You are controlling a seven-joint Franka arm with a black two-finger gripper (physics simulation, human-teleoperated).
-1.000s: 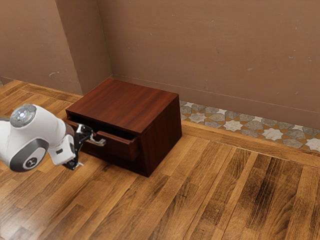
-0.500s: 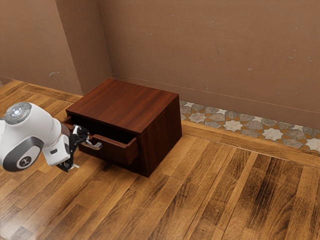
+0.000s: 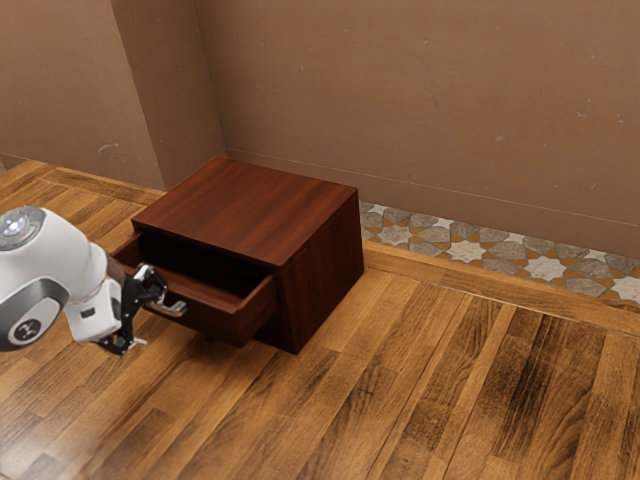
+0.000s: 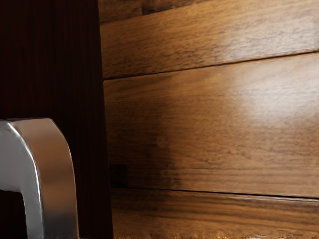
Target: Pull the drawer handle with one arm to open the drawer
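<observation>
Wrist view, nearest first: you have the drawer handle [image 4: 45,169] right under the hand, a brushed silver bar with a rounded corner, standing off the dark reddish-brown drawer front [image 4: 50,59]. Beside that front runs the wooden floor [image 4: 209,124], with wide glossy planks and dark seams between them. In the exterior view, the white arm [image 3: 45,275] comes in low from the exterior view's left, with its rounded joint closest to the camera. The black end effector [image 3: 150,290] is at the drawer's face, clenched on the handle, with the fingers on either side of the bar at the end nearest the arm. The rest of the silver bar pokes out toward the exterior view's right. The drawer [image 3: 215,300] is pulled partway out of the cabinet [image 3: 260,210]. Its front sits clearly forward of the cabinet body, and you can see a dark open gap behind the front, under the cabinet top. The cabinet is a low, dark mahogany box standing directly on the floor, with a flat, bare top. Beyond it, a strip of patterned star tiles [image 3: 500,255] runs along the foot of the plain brown wall [image 3: 420,90]. A corner of that wall juts out behind the cabinet's far left side.
</observation>
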